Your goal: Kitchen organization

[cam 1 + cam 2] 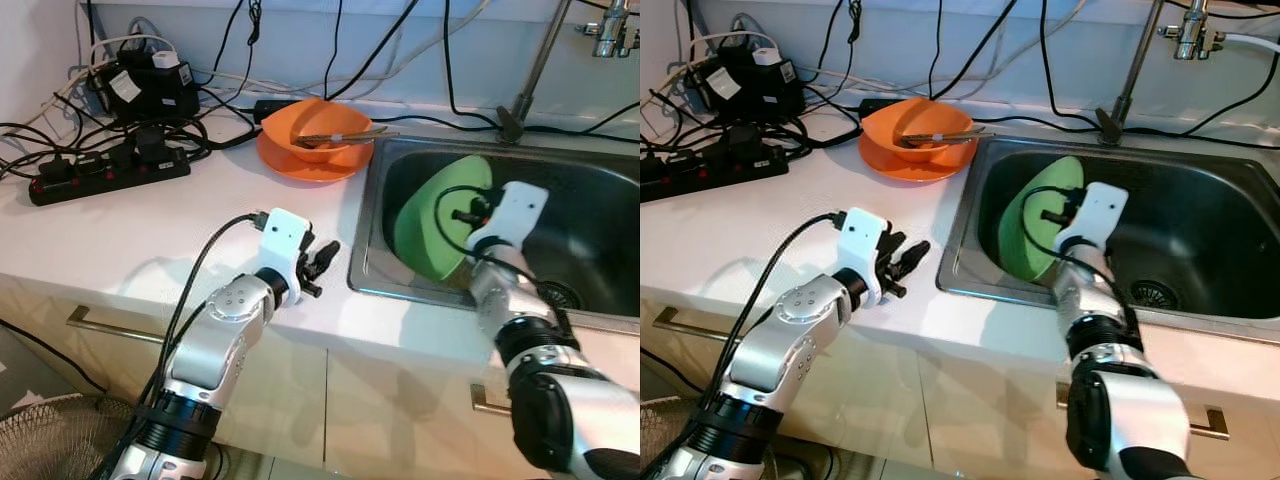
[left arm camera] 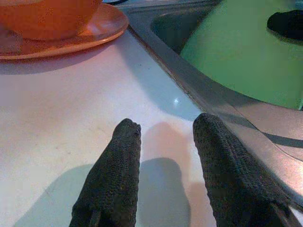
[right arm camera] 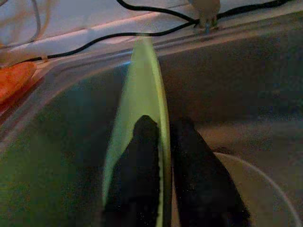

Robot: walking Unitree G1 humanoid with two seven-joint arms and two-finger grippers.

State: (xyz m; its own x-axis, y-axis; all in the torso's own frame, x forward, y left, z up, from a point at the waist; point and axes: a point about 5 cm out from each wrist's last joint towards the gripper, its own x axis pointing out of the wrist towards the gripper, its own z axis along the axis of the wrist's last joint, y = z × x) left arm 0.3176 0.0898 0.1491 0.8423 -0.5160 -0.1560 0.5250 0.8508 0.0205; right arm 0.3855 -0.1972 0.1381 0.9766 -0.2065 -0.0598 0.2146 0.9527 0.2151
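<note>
- Green plate (image 1: 435, 215) stands on edge inside the sink (image 1: 590, 200), leaning against the sink's left wall, its long axis running from the sink's front edge back toward the faucet (image 1: 612, 30).
- My right claw (image 3: 163, 137) comes at it from the sink's front, and the right wrist view shows the thin rim caught between the two fingers (image 3: 137, 165), one on each face, closed narrow on the plate.
- I judge the grip sits on the front part of the rim, so the plate's weight hangs ahead of the claw; letting the plate down into the sink looks like the next call, and a thin smooth rim could pivot or slip as it goes down.
- Left of the sink, on the white tabletop (image 1: 150, 230), my left claw (image 1: 322, 262) rests just short of the sink's left rim, fingers parted a moderate way, holding nothing.
- Behind that, by the sink's back-left corner, an orange bowl (image 1: 318, 125) sits on an orange plate (image 1: 300, 165) with utensils (image 1: 345, 137) lying across the bowl, well apart from both claws.
- I read the sink as the likely home for the green plate, and the right arm, already holding it, is the nearer one.
- A power strip (image 1: 105, 170) and tangled cables (image 1: 60, 140) lie far left of the sink, so any wet plate should stay clear of them.
</note>
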